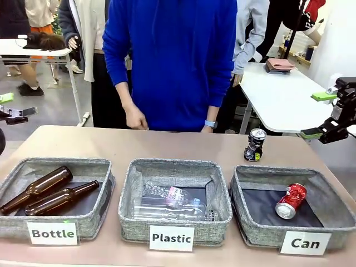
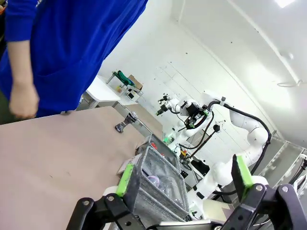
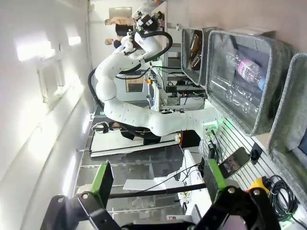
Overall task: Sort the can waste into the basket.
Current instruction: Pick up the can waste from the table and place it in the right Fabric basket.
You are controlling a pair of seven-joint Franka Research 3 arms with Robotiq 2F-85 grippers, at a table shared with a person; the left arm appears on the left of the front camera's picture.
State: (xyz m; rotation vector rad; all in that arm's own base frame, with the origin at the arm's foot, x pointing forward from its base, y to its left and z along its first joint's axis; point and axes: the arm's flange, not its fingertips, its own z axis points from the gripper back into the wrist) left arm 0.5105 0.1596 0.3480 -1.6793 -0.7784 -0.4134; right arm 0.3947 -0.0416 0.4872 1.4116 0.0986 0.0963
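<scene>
The red can [image 1: 291,201] lies on its side on the dark lining of the grey basket [image 1: 261,231] labelled "Can", at the front right. The black can [image 1: 255,145] with yellow-green marks stands upright on the table just behind that basket; it is also small and far off as the black can [image 2: 124,123] in the left wrist view. My right gripper [image 1: 319,114] hangs open in the air at the right edge, right of the black can and apart from it. My left gripper [image 1: 13,107] is open at the far left edge. Both wrist views show empty open jaws, right gripper [image 3: 158,176] and left gripper [image 2: 183,175].
A "Plastic" basket [image 1: 139,222] with clear bottles stands in the middle, and a "Bottle" basket [image 1: 105,192] with two brown bottles on the left. A person in a blue top [image 1: 172,61] stands at the far edge, one hand [image 1: 136,118] hanging near the table. A white table [image 1: 283,94] is behind right.
</scene>
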